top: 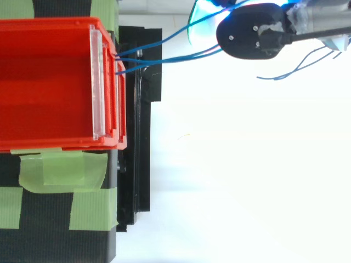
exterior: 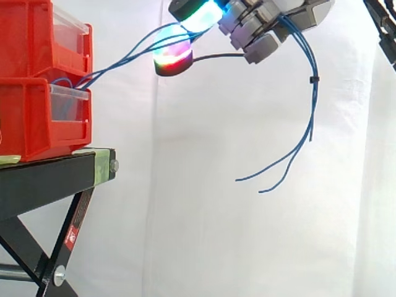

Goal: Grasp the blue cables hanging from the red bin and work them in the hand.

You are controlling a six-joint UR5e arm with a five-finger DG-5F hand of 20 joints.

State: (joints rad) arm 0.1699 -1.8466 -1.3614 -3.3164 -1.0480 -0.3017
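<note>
My hand [exterior: 272,28], fingers curled round the blue cables [exterior: 314,93] that stretch up from the lower red bin [exterior: 28,120], could, I judge, drag that bin forward if it pulls harder, or let the loose tails slip.

No text, number or sign is showing clearly enough to be read. In the side view a small red sticker [exterior: 71,236] is sitting on the slanted leg of the black stand [exterior: 43,179], below the red bins [exterior: 25,124]; it is carrying white marks, but they are too small to make out.
</note>
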